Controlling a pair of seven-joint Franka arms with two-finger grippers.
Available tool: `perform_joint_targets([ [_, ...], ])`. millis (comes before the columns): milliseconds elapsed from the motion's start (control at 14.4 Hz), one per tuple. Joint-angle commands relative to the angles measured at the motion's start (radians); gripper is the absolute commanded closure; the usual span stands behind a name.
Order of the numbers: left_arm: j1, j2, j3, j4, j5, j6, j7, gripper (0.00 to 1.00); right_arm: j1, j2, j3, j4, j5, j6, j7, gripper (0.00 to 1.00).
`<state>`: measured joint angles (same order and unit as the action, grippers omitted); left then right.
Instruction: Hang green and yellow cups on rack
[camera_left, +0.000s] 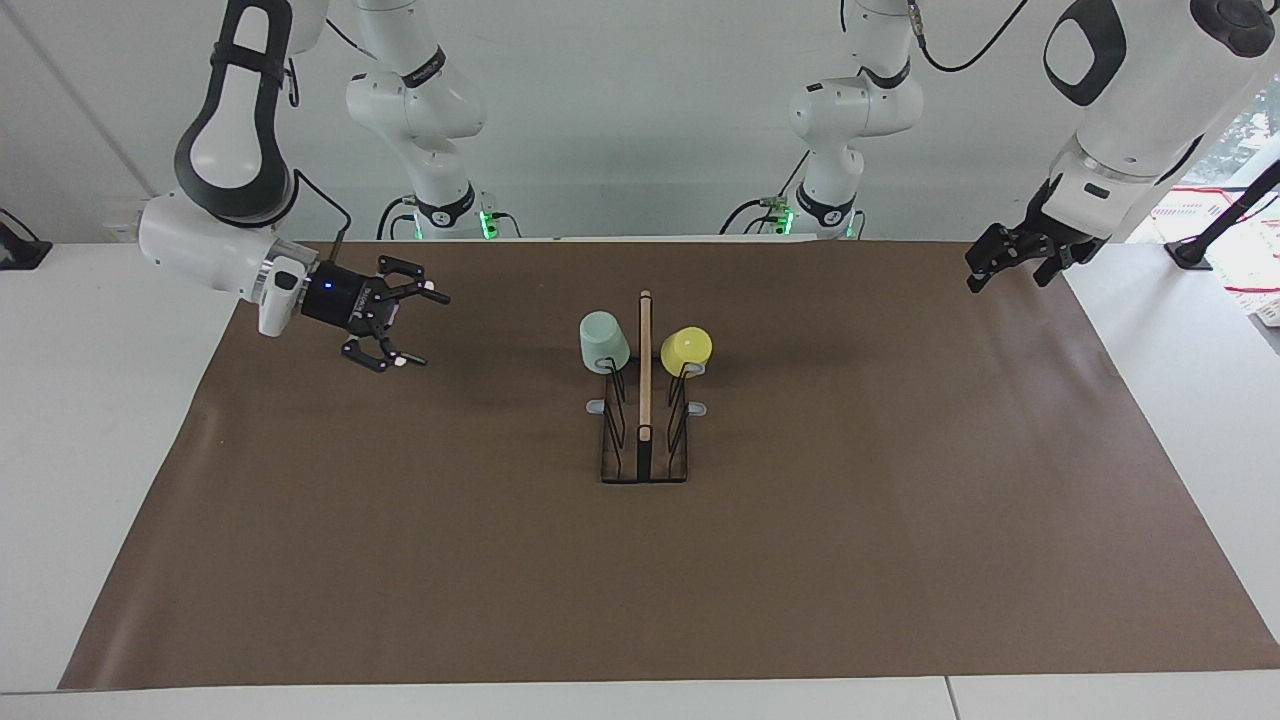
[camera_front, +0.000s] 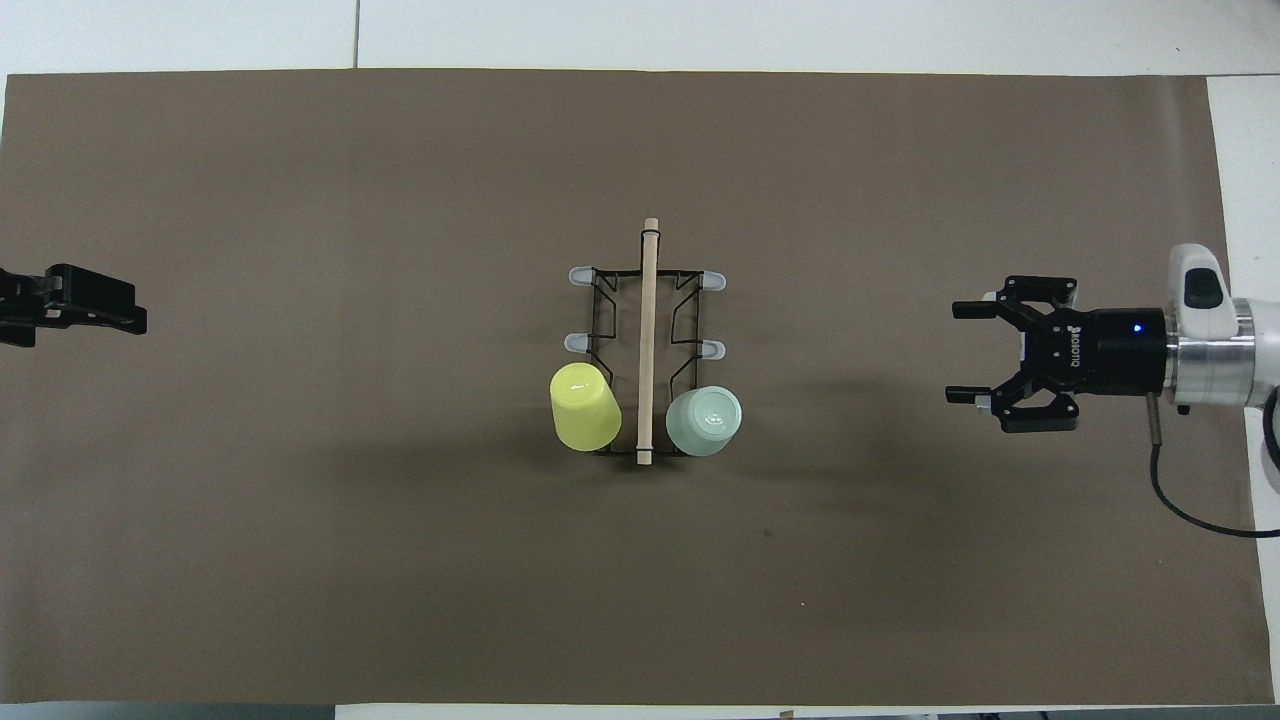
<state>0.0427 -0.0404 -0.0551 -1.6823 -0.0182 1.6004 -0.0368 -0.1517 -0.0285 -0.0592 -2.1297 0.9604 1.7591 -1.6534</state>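
Two arms over one worktop (camera_left: 1150, 400), brown mat (camera_left: 400, 560) covering most of it. Rack (camera_left: 644, 440) sits mid-mat, wooden bar level. Both cups are mouth-down on the rack's prongs at the end nearest the robots: green cup (camera_left: 604, 342) on the right arm's side of the bar, yellow cup (camera_left: 686, 347) on the left arm's side, each just beside the bar. Right tool (camera_left: 412, 328) hangs above the mat toward the right arm's end of the worktop, well apart from the rack, fingers spread wide, holding nothing. Left tool (camera_left: 1005, 266) waits above the mat's edge at the left arm's end, well apart from everything, also spread wide with nothing in it.
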Motion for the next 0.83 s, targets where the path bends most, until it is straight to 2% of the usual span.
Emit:
perform_joint_targets([
  [0, -0.003, -0.004, 0.001, 0.004, 0.017, -0.01, 0.005, 0.0, -0.012, 0.021, 0.013, 0.161, -0.182, -0.064, 0.246, 0.0],
  [139, -0.003, -0.004, 0.001, 0.004, 0.017, -0.01, 0.005, 0.0, -0.011, 0.024, 0.015, 0.278, -0.346, -0.075, 0.445, 0.0],
  [347, -0.003, -0.004, 0.001, 0.004, 0.017, -0.01, 0.005, 0.0, 0.004, 0.025, 0.021, 0.368, -0.568, -0.104, 0.712, 0.0],
  [556, -0.003, -0.004, 0.001, 0.004, 0.017, -0.01, 0.005, 0.0, 0.079, 0.024, 0.027, 0.467, -0.788, -0.162, 0.904, 0.0],
  [695, -0.001, -0.004, 0.001, 0.004, 0.015, -0.01, 0.005, 0.0, 0.122, 0.021, 0.027, 0.513, -0.886, -0.249, 1.099, 0.0],
  [764, -0.003, -0.004, 0.001, 0.004, 0.017, -0.01, 0.005, 0.0, 0.123, 0.015, 0.027, 0.517, -0.893, -0.288, 1.179, 0.0],
])
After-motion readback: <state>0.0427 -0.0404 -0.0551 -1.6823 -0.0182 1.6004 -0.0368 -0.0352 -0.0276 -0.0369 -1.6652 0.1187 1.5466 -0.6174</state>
